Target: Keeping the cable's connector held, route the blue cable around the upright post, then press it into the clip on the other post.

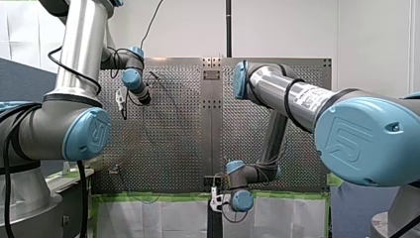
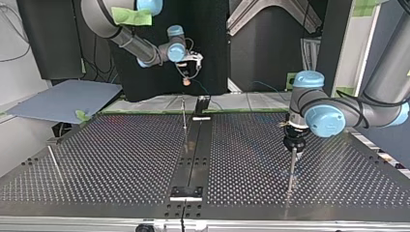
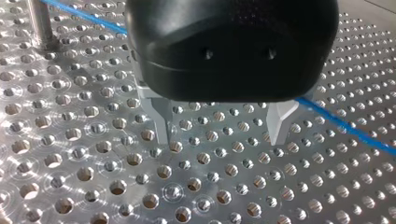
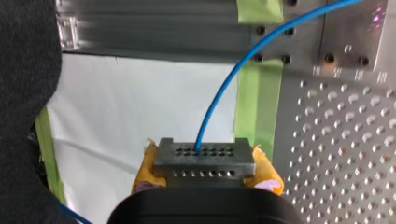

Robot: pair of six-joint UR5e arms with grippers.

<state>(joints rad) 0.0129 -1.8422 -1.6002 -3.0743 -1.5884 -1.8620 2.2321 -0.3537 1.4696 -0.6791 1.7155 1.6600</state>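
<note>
right tool (image 4: pixel 205 171) clamped on connector (image 4: pixel 204 157). left tool (image 3: pixel 220 136) open, empty, near post (image 3: pixel 39 23); cable (image 3: pixel 343 126) runs just beside post, passing behind left tool. Routing step, I'd say. Next: left tool nips cable.

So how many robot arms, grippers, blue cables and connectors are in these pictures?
Robot arms: 2, my left arm and my right arm
Grippers: 2, left gripper and right gripper
Blue cable: 1
Connector: 1
Total: 6
</note>
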